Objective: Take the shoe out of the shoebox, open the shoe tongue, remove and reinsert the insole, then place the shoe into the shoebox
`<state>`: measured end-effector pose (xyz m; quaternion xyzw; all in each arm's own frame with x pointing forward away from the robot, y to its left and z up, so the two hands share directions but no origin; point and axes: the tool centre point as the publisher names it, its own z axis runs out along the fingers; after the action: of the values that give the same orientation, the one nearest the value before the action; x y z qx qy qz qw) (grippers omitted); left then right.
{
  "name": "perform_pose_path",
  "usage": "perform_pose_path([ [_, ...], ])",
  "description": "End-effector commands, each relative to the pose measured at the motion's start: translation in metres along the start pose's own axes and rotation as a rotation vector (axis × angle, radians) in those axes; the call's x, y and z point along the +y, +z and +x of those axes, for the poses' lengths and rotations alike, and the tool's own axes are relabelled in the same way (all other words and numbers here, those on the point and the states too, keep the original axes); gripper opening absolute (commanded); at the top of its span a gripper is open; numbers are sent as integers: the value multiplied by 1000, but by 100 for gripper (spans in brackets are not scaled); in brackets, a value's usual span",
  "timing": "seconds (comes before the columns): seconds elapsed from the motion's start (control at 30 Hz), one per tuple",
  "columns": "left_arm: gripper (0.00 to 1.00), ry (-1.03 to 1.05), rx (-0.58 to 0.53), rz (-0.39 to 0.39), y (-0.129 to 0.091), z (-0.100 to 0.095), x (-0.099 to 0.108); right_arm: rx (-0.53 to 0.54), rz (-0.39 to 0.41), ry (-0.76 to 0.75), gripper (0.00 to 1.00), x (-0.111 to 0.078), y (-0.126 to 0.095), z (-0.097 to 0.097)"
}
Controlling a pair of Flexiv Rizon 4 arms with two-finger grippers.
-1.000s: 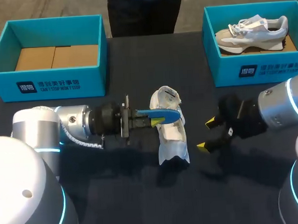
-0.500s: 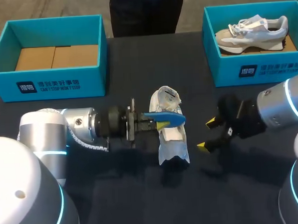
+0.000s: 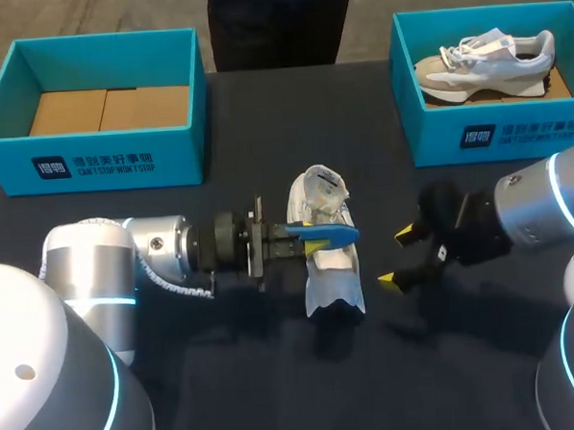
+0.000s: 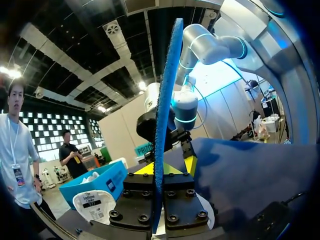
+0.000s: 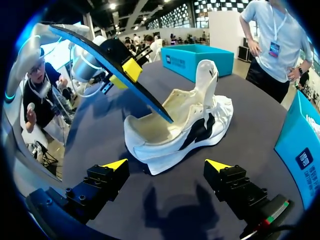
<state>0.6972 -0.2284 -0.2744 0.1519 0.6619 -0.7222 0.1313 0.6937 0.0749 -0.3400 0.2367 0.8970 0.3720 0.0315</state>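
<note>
- Counter (image 3: 277, 389): dark surface carrying everything listed.
- Left hand (image 3: 312, 239): fingers clamped around the middle of the blue insole (image 3: 334, 234). One end sits at the shoe's mouth, probably lined up with the shoe's inside.
- Right hand (image 3: 395, 257): fingers apart, holding nothing, low and just beside the shoe. It is likely placed to steady the shoe.
- Shoe (image 3: 330, 270): white, standing on its sole mid-counter between both hands, out of any box. The tongue is lifted and the mouth is wide.
- Left shoebox (image 3: 101, 162): teal, far left, only its cardboard floor showing. It is apparently the destination.
- Right shoebox (image 3: 494, 132): teal, far right, holding a second shoe (image 3: 486, 62).
</note>
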Motion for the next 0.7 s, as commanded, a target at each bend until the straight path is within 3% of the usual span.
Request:
perform_pose_path([
  [0.03, 0, 3, -2, 1, 4, 1, 6, -1, -1, -8, 100, 3, -3, 2],
  [0.33, 0, 20, 7, -9, 7, 0, 17, 7, 19, 46, 100, 7, -4, -3],
  [0.7, 0, 28, 15, -25, 9, -3, 31, 1, 18, -1, 100, 8, -4, -7],
])
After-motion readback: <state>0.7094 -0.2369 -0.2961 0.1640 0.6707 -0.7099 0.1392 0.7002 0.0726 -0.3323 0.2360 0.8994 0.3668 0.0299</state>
